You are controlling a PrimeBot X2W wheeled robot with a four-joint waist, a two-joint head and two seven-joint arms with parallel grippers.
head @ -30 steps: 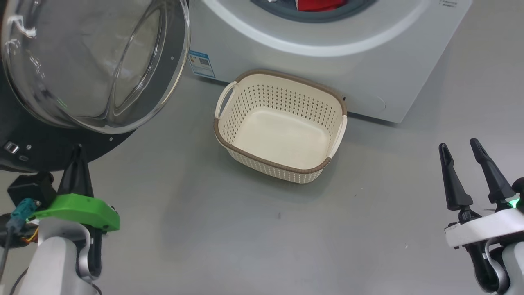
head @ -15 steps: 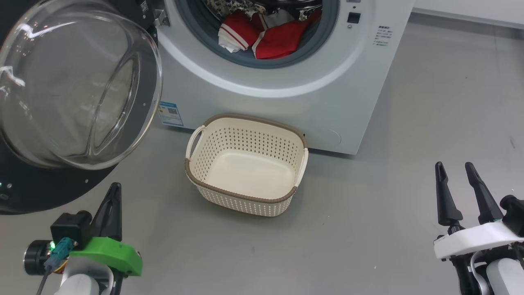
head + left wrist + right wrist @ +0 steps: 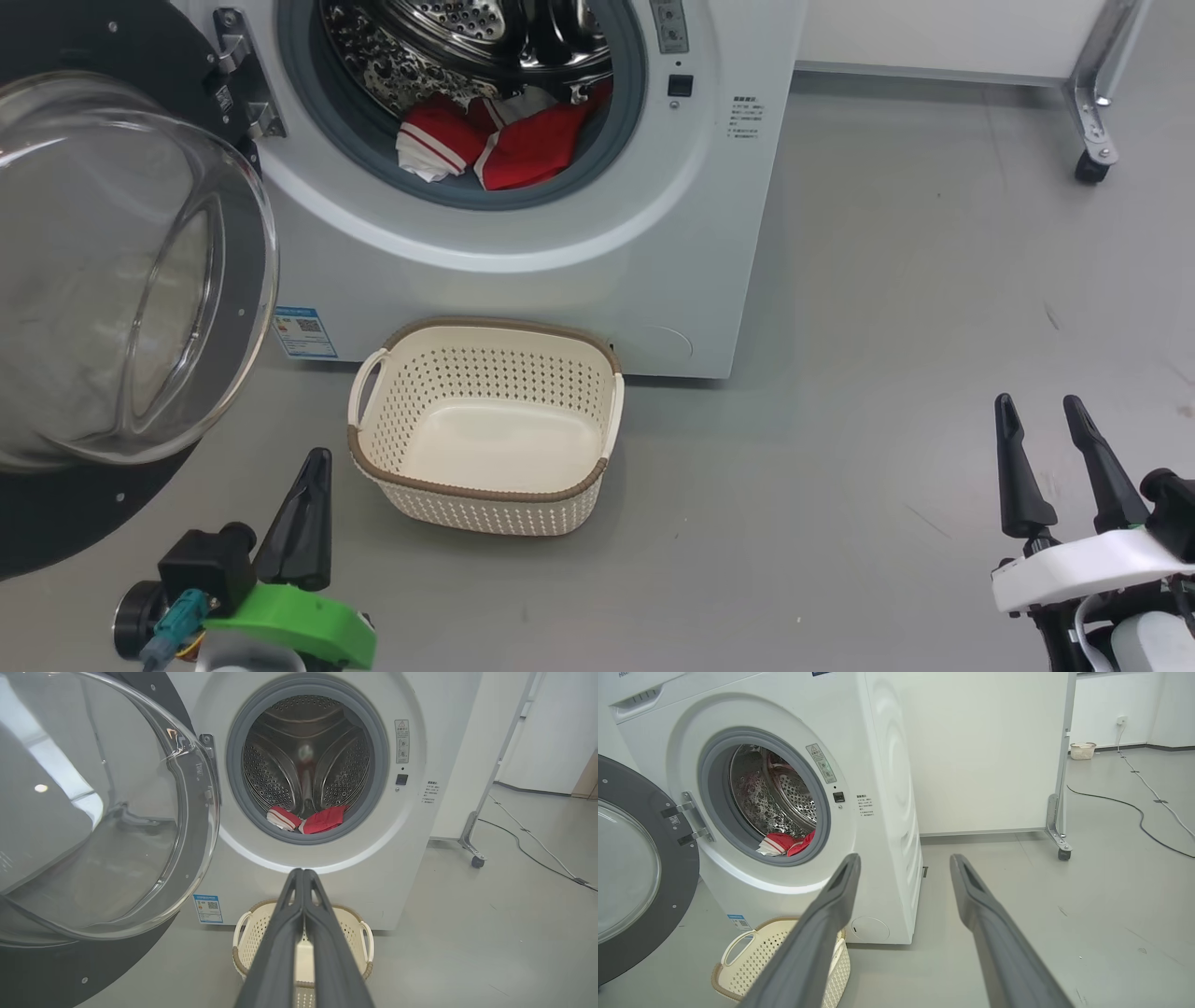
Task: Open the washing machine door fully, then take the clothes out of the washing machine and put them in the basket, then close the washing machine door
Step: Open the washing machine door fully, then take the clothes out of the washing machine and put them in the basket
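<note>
The white washing machine stands with its door swung wide to the left, glass bowl facing me. Red clothes with white trim lie at the front of the steel drum, also seen as clothes and clothes. The cream basket sits empty on the floor before the washer. My left gripper is shut, empty, low at the left, just left of the basket. Low at the right, my right gripper stands open and empty, well clear of the basket. The shut fingers point at the washer.
A grey floor spreads to the right of the washer. A metal frame leg on a castor stands at the far right beside a white panel. A black cable runs over the floor, and a small basket sits by the far wall.
The head camera has tilted up and turned, so the drum and clothes came into view and the basket slid down-left. Both grippers keep their states; the left one has shifted right.
</note>
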